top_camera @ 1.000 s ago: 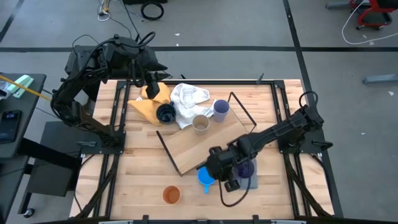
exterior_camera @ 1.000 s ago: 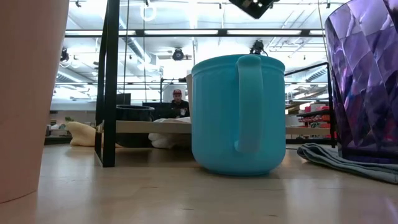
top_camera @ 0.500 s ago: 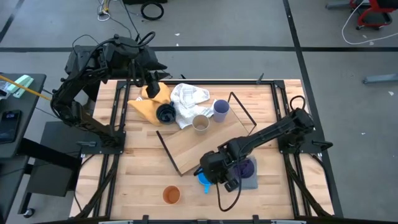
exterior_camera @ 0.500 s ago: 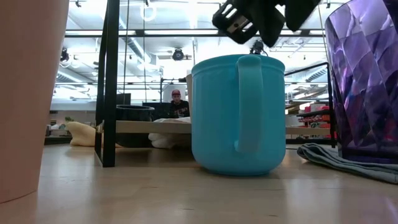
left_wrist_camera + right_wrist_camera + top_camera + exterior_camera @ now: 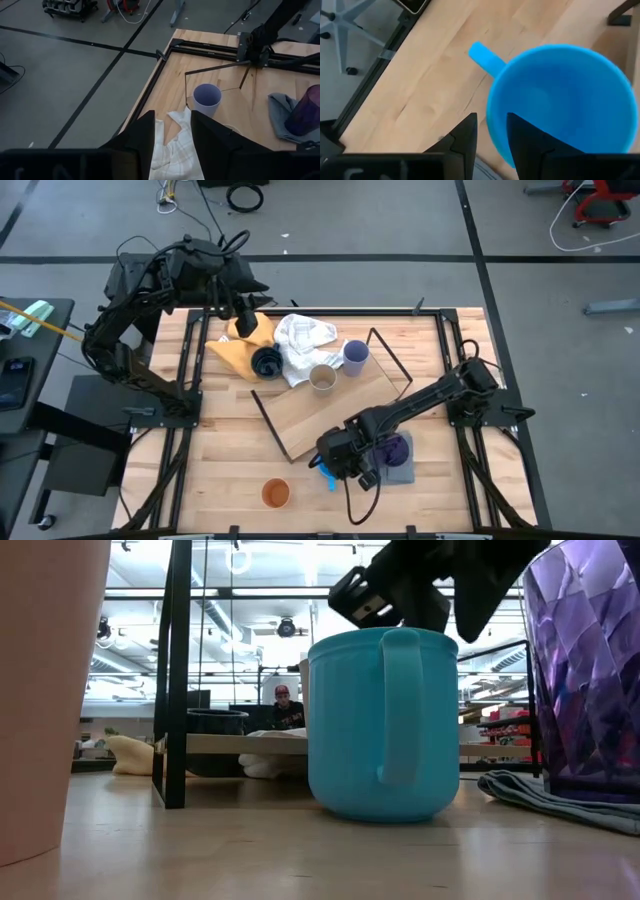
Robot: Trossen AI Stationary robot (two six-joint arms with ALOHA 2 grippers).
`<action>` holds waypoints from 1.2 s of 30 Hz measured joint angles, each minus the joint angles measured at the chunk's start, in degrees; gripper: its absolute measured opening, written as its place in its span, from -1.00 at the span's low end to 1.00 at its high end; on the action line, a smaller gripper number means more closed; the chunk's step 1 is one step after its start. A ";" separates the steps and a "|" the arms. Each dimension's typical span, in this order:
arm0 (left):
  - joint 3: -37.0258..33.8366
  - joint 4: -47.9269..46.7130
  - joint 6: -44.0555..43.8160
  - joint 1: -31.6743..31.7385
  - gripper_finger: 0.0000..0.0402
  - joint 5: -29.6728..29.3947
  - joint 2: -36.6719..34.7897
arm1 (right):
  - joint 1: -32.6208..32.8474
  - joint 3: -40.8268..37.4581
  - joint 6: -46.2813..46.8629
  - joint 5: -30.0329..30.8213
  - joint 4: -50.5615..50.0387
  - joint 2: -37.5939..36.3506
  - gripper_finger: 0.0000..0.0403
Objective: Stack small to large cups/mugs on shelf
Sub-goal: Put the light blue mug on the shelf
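Worktop (image 5: 230, 470): unchanged. Shelf (image 5: 320, 405): lay mid-worktop, unmoved. Right claw (image 5: 338, 465): had come down over the blue mug (image 5: 380, 725) since a second before; fingers apart, straddling its rim, no grip made. Blue mug stood on the worktop by the shelf's near edge, beside the purple cup (image 5: 590, 670). Left claw (image 5: 170, 145): stayed at the far-left corner, fingers apart, empty.

A white cloth (image 5: 302, 340) lies crumpled at my table's far side, a yellow cloth (image 5: 240, 345) just left of it. A grey cloth (image 5: 400, 470) lies near right.
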 joint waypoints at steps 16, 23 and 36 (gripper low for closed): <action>0.00 0.18 0.13 0.00 -0.34 -0.02 0.00 | -0.16 0.00 0.18 0.35 3.02 1.81 -0.44; 0.00 0.18 0.15 0.01 -0.30 -0.02 0.00 | -0.16 0.02 0.63 0.38 4.41 3.13 -0.44; 0.00 0.18 0.69 0.00 -0.34 -0.02 0.00 | -0.07 0.15 2.91 3.22 6.42 2.88 -0.93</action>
